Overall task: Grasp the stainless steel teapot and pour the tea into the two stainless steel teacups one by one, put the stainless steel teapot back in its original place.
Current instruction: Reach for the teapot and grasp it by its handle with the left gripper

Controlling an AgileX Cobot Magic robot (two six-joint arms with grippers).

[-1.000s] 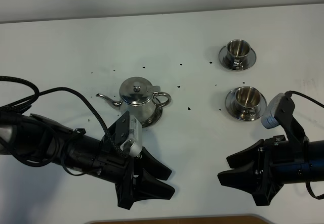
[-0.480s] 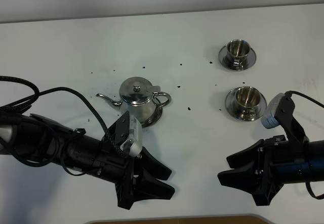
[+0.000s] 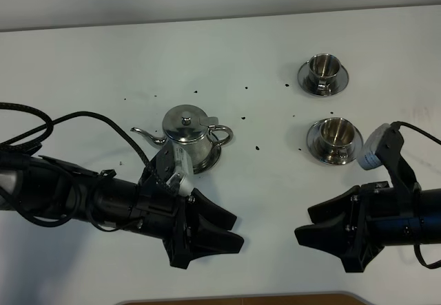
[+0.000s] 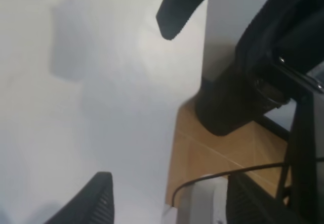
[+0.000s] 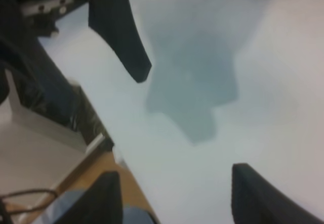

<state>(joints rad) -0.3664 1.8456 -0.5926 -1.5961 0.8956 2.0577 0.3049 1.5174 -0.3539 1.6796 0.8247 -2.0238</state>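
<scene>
Two cups (image 3: 324,67) (image 3: 335,133) on saucers, right side of table (image 3: 103,64). Teapot (image 3: 186,133) left of centre on its saucer (image 3: 212,158), spout pointing left. Left gripper (image 3: 238,230) and right gripper (image 3: 302,226) near front edge, both half open, empty.
Left wrist: fingers (image 4: 96,204) half open over table.
Right wrist: fingers (image 5: 263,196) half open over table.

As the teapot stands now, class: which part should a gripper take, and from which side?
Probably the loop handle of the teapot, approached from the right of the high view. The handle juts out that way, opposite the spout, and leaves a gap for a finger; the rest is rounded and shiny, likelier to slip.
</scene>
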